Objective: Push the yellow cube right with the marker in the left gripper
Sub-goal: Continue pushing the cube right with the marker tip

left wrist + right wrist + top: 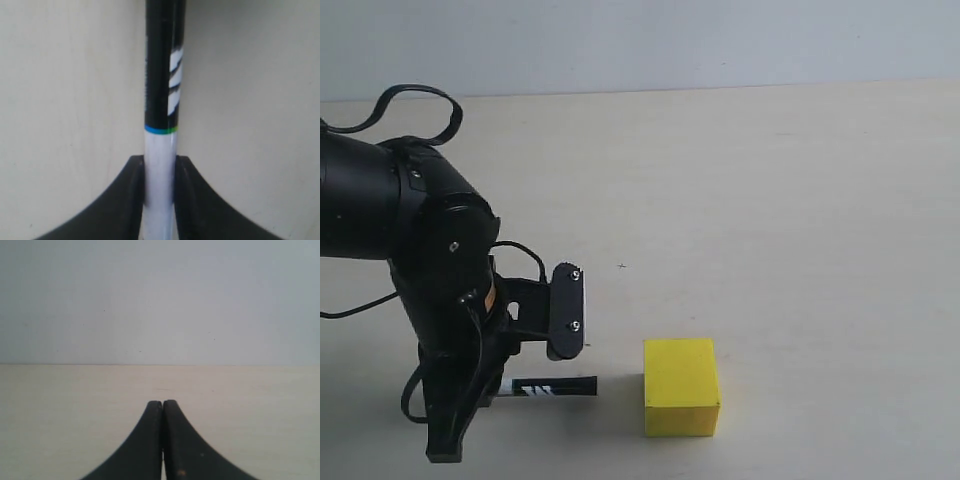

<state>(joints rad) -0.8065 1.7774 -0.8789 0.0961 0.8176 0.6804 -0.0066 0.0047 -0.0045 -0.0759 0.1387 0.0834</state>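
The yellow cube [681,386] rests on the pale table near the front edge. My left gripper [505,385] is low at the left, shut on the marker [552,387], which lies level and points right toward the cube. A gap of about a marker cap's length separates the black tip from the cube's left face. In the left wrist view the marker [162,100] runs straight out from between the fingers [131,200], which clamp its white barrel; the cube is out of that view. My right gripper [162,402] is shut on nothing, over bare table.
The beige table [770,200] stretches behind and to the right of the cube, ending at a grey wall [640,40]. The left arm's black body and cables [410,220] fill the left side of the exterior view.
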